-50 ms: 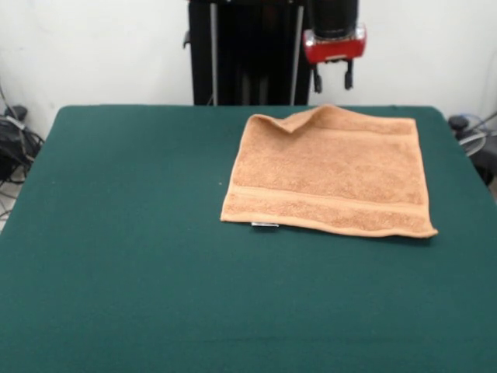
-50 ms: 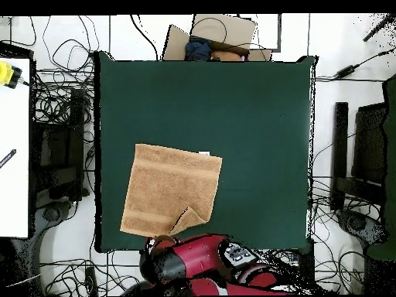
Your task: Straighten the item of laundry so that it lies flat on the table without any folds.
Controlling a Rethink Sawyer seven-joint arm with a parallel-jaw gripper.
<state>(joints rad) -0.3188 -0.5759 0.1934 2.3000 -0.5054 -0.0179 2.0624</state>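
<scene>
The towel (image 1: pixel 330 172) lies almost flat on the table (image 1: pixel 124 256), one back corner folded over. The gripper (image 1: pixel 333 77) hangs above, open and empty. Next it probably must pull that corner out.

red and black robot arm (image 2: pixel 203 261): black cylindrical wrist, glossy red collar beneath it, two short black fingers (image 1: pixel 318 80) on the small gripper (image 1: pixel 333 78).
</scene>
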